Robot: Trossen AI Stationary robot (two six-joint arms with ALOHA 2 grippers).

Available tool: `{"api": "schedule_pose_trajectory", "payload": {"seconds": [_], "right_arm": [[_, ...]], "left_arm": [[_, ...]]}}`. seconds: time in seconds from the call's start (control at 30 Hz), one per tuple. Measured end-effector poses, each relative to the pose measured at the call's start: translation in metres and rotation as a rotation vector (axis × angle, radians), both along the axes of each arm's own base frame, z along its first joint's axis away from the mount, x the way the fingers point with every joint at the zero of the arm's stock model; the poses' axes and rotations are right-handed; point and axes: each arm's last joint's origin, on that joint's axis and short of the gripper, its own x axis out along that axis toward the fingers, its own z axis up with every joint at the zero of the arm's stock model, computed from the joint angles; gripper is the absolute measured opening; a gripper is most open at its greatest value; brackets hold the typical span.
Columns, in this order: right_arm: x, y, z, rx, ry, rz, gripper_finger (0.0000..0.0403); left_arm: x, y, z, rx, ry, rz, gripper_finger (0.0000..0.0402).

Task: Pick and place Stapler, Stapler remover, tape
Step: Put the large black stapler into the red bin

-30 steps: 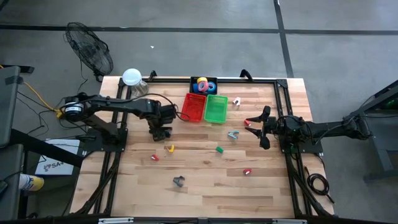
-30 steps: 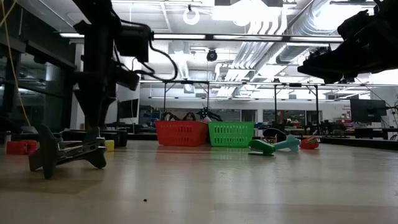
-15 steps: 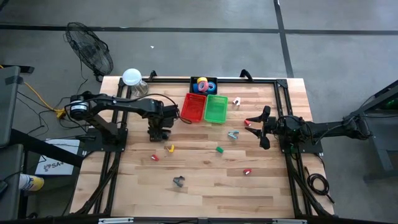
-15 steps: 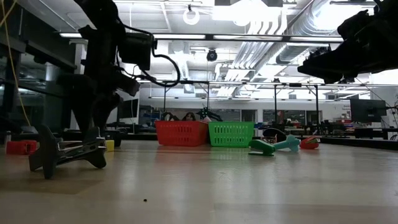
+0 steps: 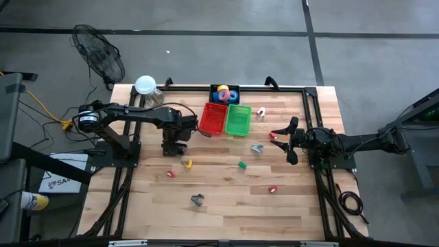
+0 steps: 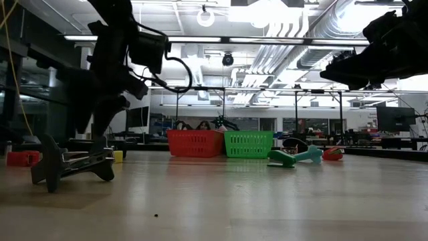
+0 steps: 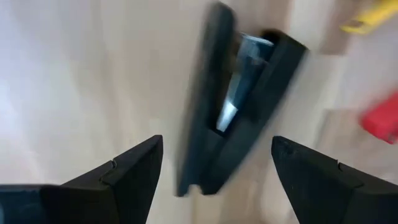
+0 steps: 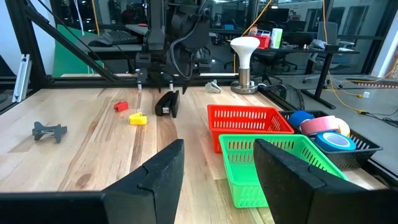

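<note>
A: What did the surface and room look like?

B: A pale wooden table (image 5: 226, 206) filled the middle of the high view, grey floor around it, a fan (image 5: 99, 53) at upper left. The low view showed a workshop hall behind.

A: Containers?

B: Three, at upper centre: a red basket (image 5: 214, 118), a green basket (image 5: 238, 119), and behind them a black tray (image 5: 225, 94) holding the tape (image 5: 224, 95) rolls; how many, I couldn't tell.

A: And the grippers?

B: The left gripper (image 5: 174, 145), left of centre, hung with fingers apart directly over the stapler (image 8: 167, 102), one black stapler lying on the table. The right gripper (image 5: 291, 140), at centre right, was parted too, holding nothing.
</note>
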Motion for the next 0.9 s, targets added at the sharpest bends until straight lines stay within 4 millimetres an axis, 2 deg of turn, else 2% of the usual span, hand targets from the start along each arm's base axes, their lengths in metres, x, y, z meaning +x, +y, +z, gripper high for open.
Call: {"api": "schedule_pose_trajectory", "payload": {"seconds": [0.13,0.4,0.63,0.9], "right_arm": [[0.000,0.000,0.000,0.000,0.000,0.000,0.0185],[0.000,0.000,0.000,0.000,0.000,0.000,0.0185],[0.000,0.000,0.000,0.000,-0.001,0.000,0.0185],[0.000,0.000,0.000,0.000,0.000,0.000,0.0185]], "left_arm": [[-0.002,-0.006,0.000,-0.033,0.022,-0.020,0.0296],[0.008,-0.021,-0.004,0.079,-0.002,-0.159,0.0296],[0.016,-0.031,-0.021,0.088,0.057,-0.219,0.0296],[0.022,-0.027,-0.044,0.187,0.167,-0.243,0.0296]]}}
